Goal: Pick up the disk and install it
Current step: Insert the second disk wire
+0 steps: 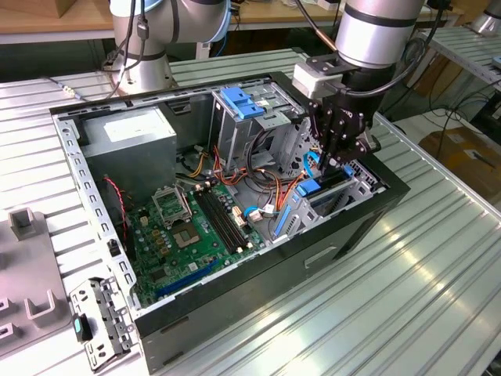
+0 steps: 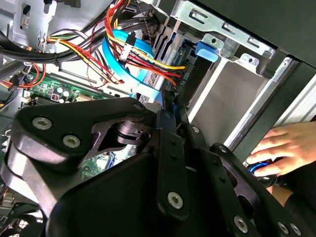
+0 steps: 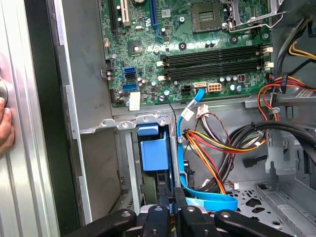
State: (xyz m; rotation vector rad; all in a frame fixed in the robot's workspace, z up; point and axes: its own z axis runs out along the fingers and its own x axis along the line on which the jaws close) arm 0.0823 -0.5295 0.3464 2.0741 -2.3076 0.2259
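Jaws nearly closed, grip contents unclear, gripper (image 1: 338,157) low over blue-bracketed disk (image 3: 154,154), disk mostly hidden in bay

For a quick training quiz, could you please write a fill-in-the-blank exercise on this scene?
1. The end effector hangs over the exterior view's ____ end of the computer case.
2. The motherboard inside the case is ____ in colour.
3. The plastic bracket on the disk is ____.
Missing words: right; green; blue.
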